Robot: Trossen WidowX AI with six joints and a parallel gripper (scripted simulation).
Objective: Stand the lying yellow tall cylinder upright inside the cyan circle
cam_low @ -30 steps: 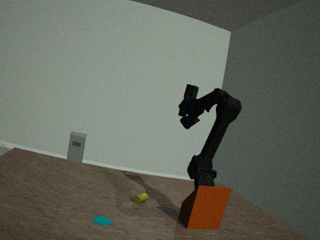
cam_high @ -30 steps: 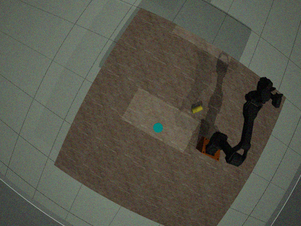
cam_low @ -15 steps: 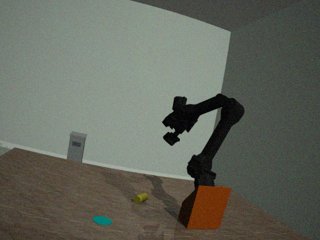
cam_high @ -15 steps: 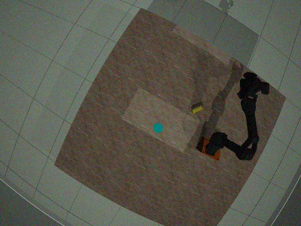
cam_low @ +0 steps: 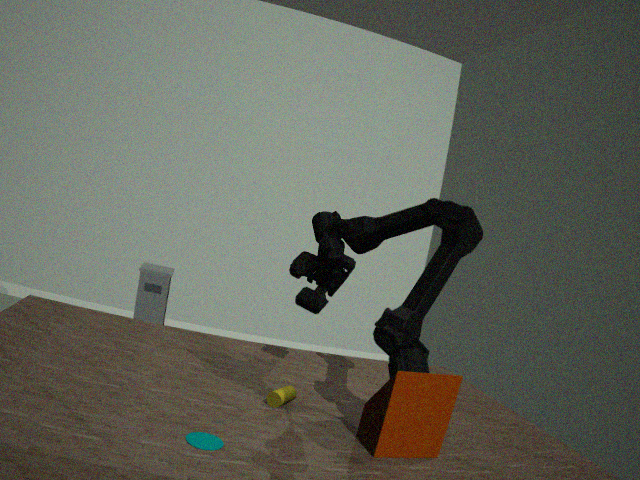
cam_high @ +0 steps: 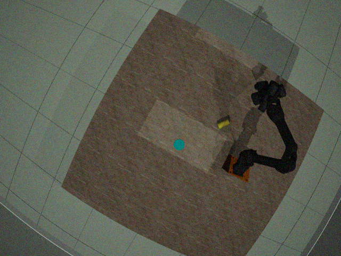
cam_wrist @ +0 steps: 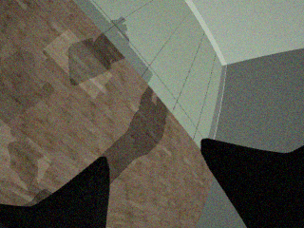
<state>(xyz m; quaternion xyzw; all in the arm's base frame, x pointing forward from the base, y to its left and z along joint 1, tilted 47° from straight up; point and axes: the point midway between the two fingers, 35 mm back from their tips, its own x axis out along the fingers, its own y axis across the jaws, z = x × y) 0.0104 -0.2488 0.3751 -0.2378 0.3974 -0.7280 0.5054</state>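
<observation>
Pincer (cam_low: 315, 289) partly apart, gripping nothing, raised high above the table (cam_low: 103, 372), yellow cylinder (cam_low: 281, 396) lying untouched

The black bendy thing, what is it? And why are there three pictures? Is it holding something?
The black bendy thing is a robot arm. It stands on an orange block on a brown wooden table. At its tip is a gripper, like two fingers that pinch.

The three pictures show one moment from three cameras. One looks straight down from above. One looks from the side. One sits on the arm's wrist, so the dark shapes at the bottom are its own fingers.

On the table lies a small yellow cylinder on its side, and a flat cyan circle apart from it. The gripper is open, high in the air, holding nothing. Its job is to stand the cylinder up in the circle.
</observation>
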